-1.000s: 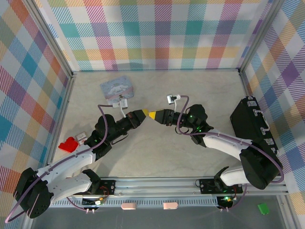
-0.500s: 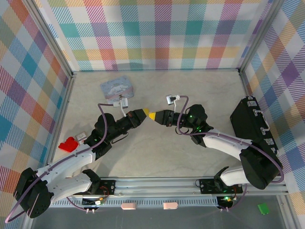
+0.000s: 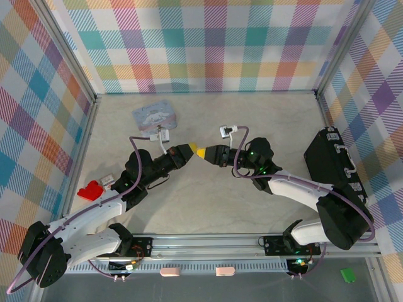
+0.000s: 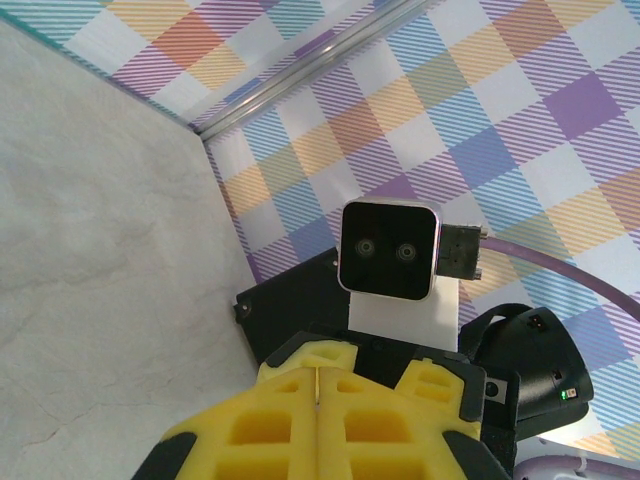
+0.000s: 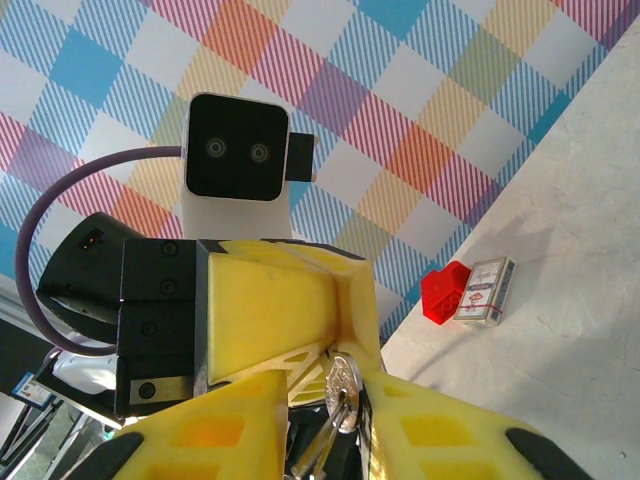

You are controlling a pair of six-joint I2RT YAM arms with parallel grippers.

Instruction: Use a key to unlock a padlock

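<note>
Step in hand, as I judge it: getting the key seated in the right gripper (image 3: 206,153) before it goes to the lock. Both arms meet tip to tip over the middle of the table (image 3: 271,116), w/ the left gripper (image 3: 187,153) just beside the right one

Left gripper: jaws fully together. Its yellow fingers (image 4: 270,425) meet on a thin seam in its own wrist view. What they pinch at the tip is hidden; prob the key bunch, but that's a guess

Right gripper: yellow fingers (image 5: 440,430) stand close either side of a small bunch, a silvery ring (image 5: 343,381) w/ the key (image 5: 320,440) hanging under it. Gap is narrow; can't tell if it's clamped or just flanking

Next move, my read: right jaws need to bite the key's head firmly, blade sticking out, then the left opens to let it go. Risk: key swings on the ring & goes off-axis

Writing: none legible
- Pale-blue tin (image 3: 153,116), near the far edge, left of centre: cartoon print, no words I can read
- Small card box (image 5: 485,290), touching a red block (image 5: 443,297) near the left edge: red print, too small to read
- Black case (image 3: 330,165), along the right edge: no label seen
</note>
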